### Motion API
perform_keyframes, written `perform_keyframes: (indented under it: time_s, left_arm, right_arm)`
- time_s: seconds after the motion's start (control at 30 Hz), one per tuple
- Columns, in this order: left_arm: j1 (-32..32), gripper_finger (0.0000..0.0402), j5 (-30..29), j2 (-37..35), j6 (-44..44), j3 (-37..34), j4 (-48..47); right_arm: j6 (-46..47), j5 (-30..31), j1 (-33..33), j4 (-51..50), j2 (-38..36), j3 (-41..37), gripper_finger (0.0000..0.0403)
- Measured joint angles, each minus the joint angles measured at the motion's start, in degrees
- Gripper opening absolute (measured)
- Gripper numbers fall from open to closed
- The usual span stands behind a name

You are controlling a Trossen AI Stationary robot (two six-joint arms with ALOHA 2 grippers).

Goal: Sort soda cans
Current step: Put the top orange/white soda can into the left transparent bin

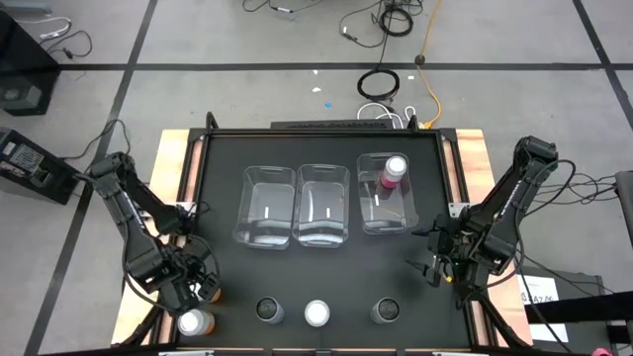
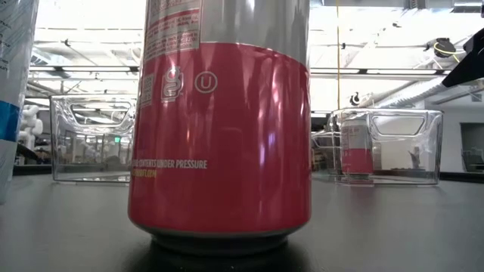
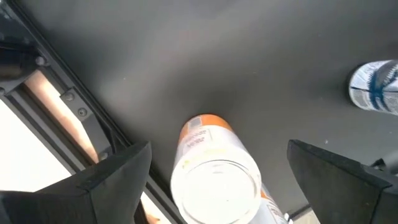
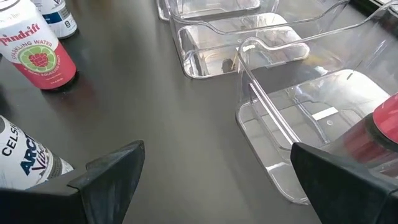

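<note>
left gripper [image 3: 214, 180] straddles orange, pale-topped can [image 3: 214, 177].

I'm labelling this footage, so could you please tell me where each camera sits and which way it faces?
High: overhead, looking straight down; both arms, three clear bins.
Low: table height, facing a pink can; no gripper identifiable.
Left wrist: on the left gripper, open over an orange can.
Right wrist: on the right gripper, open, facing the bins.
Shared: the binned pink can appears high, low and right wrist.

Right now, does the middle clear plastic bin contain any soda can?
No, the middle clear rectangular plastic bin is empty; only the right clear plastic bin holds a pink can.
</note>
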Motion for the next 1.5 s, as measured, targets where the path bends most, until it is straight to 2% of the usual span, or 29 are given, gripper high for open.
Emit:
perform_keyframes:
  time_s: [0.33, 0.53, 0.77, 1.3, 1.5]
  left_arm:
    - [0.0, 0.0384, 0.21, 0.0, 0.07, 0.0, 4.63]
    - [0.0, 0.0384, 5.0, 1.14, 0.04, 0.0, 4.18]
    - [-0.13, 0.0383, 6.25, 3.41, 0.09, 0.0, 5.35]
    - [-5.22, 0.0383, 6.43, 5.98, -6.59, 0.0, 5.72]
    - [-5.25, 0.0383, 3.78, 7.37, -7.36, 0.0, 5.34]
  right_arm:
    - [0.0, -0.01, 0.0, -0.02, 0.0, 0.0, 0.0396]
    - [-0.04, -0.01, 0.0, -0.02, 0.0, 0.0, 0.0396]
    - [-0.17, -0.01, 0.0, -0.04, 0.0, 0.0, 0.0396]
    - [-1.31, -0.01, -0.02, -0.09, -0.02, 0.0, 0.0396]
    - [-1.31, -0.01, 0.0, -0.07, -0.02, 0.0, 0.0396]
